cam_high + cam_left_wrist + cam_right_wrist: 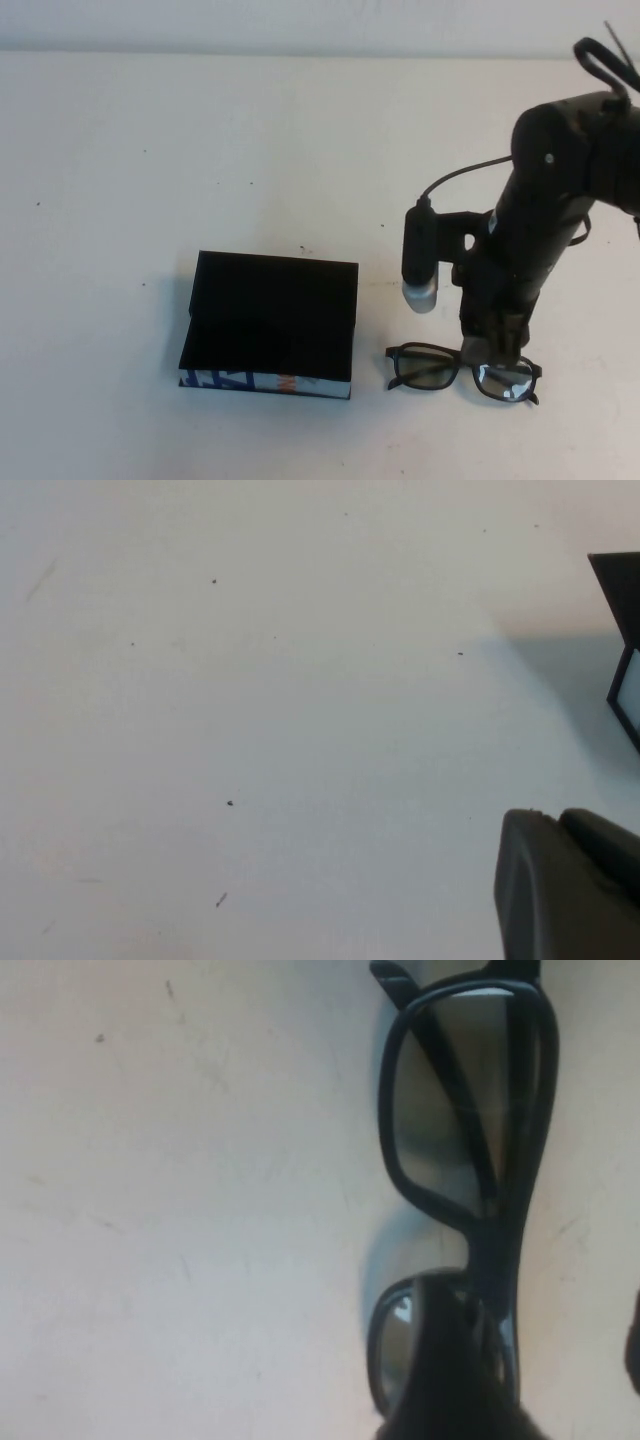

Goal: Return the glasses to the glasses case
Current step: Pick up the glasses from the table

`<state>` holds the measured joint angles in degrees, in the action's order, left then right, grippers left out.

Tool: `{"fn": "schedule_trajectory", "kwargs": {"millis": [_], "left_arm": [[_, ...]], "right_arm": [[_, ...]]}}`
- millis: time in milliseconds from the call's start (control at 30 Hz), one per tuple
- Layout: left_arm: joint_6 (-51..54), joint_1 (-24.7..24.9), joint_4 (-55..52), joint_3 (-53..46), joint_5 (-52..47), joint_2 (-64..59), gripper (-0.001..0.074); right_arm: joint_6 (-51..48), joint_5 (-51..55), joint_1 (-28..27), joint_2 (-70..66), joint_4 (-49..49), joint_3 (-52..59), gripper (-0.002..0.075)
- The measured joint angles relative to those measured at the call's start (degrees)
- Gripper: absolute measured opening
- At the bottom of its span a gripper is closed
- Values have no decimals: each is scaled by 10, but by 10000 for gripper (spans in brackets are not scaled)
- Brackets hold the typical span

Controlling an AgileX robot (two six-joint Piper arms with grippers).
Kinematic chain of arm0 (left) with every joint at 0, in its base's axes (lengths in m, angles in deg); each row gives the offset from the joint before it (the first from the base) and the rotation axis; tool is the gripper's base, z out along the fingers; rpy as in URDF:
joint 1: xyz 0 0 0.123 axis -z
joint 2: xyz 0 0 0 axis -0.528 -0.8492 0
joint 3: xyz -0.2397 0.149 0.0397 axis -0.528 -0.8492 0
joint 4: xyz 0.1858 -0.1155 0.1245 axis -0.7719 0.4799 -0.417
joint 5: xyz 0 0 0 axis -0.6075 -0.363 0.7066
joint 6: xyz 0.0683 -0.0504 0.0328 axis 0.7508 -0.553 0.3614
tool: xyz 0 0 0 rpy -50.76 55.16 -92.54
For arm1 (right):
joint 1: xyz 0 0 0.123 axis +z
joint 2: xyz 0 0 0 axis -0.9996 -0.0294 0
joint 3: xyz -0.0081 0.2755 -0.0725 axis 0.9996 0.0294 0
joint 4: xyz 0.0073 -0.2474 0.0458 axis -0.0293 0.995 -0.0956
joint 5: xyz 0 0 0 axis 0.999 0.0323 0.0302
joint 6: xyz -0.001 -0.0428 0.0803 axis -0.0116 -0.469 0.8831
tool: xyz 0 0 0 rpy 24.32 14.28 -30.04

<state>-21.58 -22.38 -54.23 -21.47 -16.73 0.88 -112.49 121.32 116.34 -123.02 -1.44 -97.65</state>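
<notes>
The glasses [440,366], dark-framed with clear lenses, lie on the white table to the right of the glasses case [272,318], a black box with blue, white and orange print on its near side and its lid tilted up at the back. My right gripper [497,352] is down over the glasses' right lens. In the right wrist view the glasses [470,1150] lie flat. The right gripper [540,1360] is open, one finger over the lens and the other at the picture's edge, straddling the frame. My left gripper [556,818] is shut and empty, low over bare table, out of the high view.
A corner of the glasses case [622,630] shows at the edge of the left wrist view. The white table [150,150] stretches bare around the case. The right arm's wrist camera [420,262] hangs just behind the glasses.
</notes>
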Motion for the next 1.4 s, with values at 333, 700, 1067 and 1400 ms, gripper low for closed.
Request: {"fn": "schedule_trajectory", "kwargs": {"millis": [333, 700, 1067, 1400], "left_arm": [[0, 0, 0, 0, 0, 0, -4], [0, 0, 0, 0, 0, 0, -4], [0, 0, 0, 0, 0, 0, -4], [0, 0, 0, 0, 0, 0, -4]], "right_arm": [[-14, 17, 0, -86, -3, -42, 349], [-16, 11, 0, -103, -2, -45, 349], [-16, 8, 0, -111, -1, -45, 293], [-16, 18, 0, -111, 6, -45, 187]]}}
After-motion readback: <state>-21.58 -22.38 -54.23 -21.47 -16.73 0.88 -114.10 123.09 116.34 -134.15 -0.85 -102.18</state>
